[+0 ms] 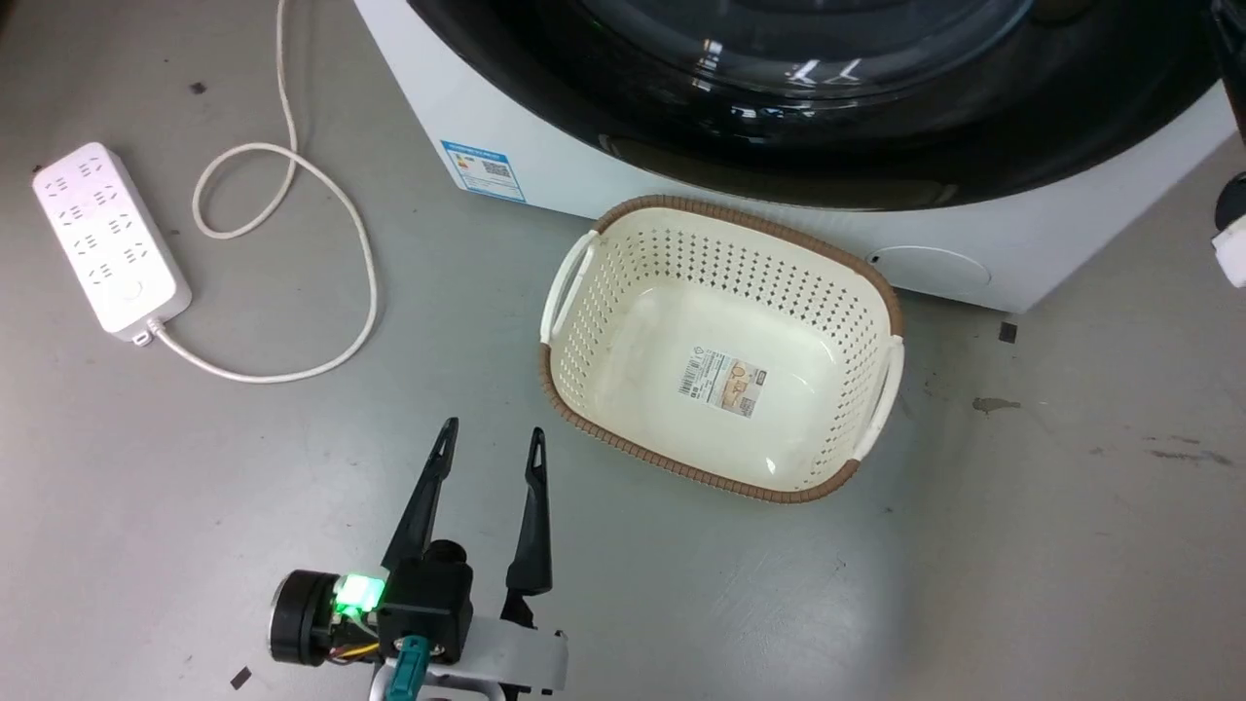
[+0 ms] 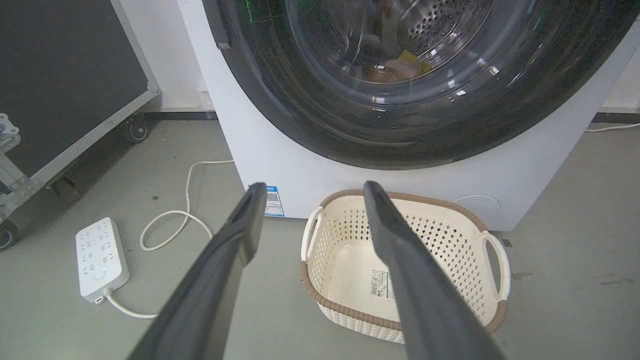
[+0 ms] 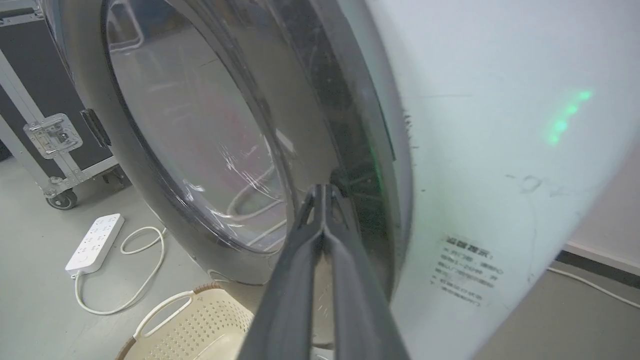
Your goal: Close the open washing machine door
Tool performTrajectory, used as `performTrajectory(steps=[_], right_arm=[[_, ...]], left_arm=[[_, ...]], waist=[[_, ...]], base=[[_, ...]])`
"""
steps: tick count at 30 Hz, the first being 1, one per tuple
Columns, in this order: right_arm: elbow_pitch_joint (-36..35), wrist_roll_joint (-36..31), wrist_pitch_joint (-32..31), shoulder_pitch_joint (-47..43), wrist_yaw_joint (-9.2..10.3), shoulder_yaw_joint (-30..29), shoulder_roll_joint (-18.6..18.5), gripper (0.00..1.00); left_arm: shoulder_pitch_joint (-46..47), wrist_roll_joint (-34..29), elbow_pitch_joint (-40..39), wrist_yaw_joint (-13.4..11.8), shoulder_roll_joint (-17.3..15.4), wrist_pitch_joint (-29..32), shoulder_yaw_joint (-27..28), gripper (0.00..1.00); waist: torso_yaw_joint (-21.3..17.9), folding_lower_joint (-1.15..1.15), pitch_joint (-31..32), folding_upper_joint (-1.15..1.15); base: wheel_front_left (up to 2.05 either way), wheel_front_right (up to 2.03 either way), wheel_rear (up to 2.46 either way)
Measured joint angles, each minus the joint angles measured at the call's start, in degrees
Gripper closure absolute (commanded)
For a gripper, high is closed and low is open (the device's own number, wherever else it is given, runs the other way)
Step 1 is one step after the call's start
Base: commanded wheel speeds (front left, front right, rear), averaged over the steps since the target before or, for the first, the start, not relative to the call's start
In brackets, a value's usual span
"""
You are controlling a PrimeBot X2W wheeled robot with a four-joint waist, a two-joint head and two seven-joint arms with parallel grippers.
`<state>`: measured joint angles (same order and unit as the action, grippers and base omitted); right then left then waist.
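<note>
Left of the white washing machine point(image 1: 545, 161), a wheeled black case point(image 2: 65, 85) stands and a white power strip point(image 1: 109, 240) lies on the floor. In front of the machine, the left gripper point(image 1: 493, 430) hovers with its 2 fingers spread apart, holding nothing, beside an empty cream basket point(image 1: 779, 277). The washing machine door point(image 1: 827, 107) lies against the machine's front. At the door's right rim, the right gripper point(image 3: 324, 189) has its 2 fingers pressed together, gripping nothing.

Glossy black-rimmed round washing machine door point(image 1: 827, 175) with smooth clear glass, perforated cream plastic basket point(image 1: 623, 292), matt grey floor point(image 1: 1071, 535)
</note>
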<state>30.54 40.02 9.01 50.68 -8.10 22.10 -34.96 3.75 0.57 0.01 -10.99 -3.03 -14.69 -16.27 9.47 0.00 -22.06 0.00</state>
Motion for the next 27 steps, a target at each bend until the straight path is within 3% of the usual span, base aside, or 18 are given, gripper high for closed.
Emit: performTrajectory(steps=[8,14,15,16,22,23,25,26,27], right_arm=[[4.24,0.78,1.79,1.49,0.01,2.63,1.23,1.00],[2.92,1.86,4.87,-0.48,0.55,3.04,1.03,1.00],[2.92,1.86,4.87,-0.48,0.55,3.04,1.03,0.64],[1.48,1.72,5.42,-3.48,0.56,1.78,1.19,0.00],[-4.94,-4.65,5.72,-13.87,0.57,-4.55,4.05,0.00],[-8.64,-8.84,5.71,-18.53,0.57,-8.35,6.37,0.00],[-10.18,-10.81,5.72,-20.99,0.57,-10.74,7.89,0.00],[-13.29,-14.07,5.72,-26.11,0.57,-14.97,11.36,0.00],[-13.29,-14.07,5.72,-26.11,0.57,-14.97,11.36,0.00]], left_arm=[[1.47,0.45,0.05,-0.25,0.03,0.00,-0.07,0.00],[1.46,1.77,0.79,-0.40,-0.03,0.00,0.52,0.00],[1.46,1.77,0.79,-0.40,-0.03,0.00,0.52,0.00],[1.29,2.50,1.00,0.10,-0.16,0.00,1.31,0.00],[0.07,4.39,1.82,1.74,-1.12,0.00,3.91,0.00],[-0.66,5.20,2.14,2.55,-1.27,0.00,4.79,0.00],[-0.93,5.57,2.21,2.89,-1.27,0.00,5.31,0.00],[-1.55,5.95,2.68,3.59,-1.34,0.00,6.15,0.00],[-1.55,5.95,2.68,3.59,-1.34,0.00,6.15,0.00]], waist=[[-0.64,0.00,0.41,0.00],[-1.44,0.00,3.58,0.00],[-1.44,0.00,3.58,0.00],[-1.89,0.00,5.19,0.00],[-3.65,0.00,9.77,0.00],[-4.57,-0.01,11.66,0.00],[-5.03,-0.01,12.58,0.00],[-6.00,-0.01,14.40,0.00],[-6.00,-0.01,14.40,0.00]], base=[[0.00,0.00,0.00],[0.00,0.00,0.00],[0.00,0.00,0.00],[0.00,0.00,0.00],[0.00,0.00,0.00],[0.00,0.00,0.00],[0.00,0.00,0.00],[0.00,0.00,0.00],[0.00,0.00,0.00]])
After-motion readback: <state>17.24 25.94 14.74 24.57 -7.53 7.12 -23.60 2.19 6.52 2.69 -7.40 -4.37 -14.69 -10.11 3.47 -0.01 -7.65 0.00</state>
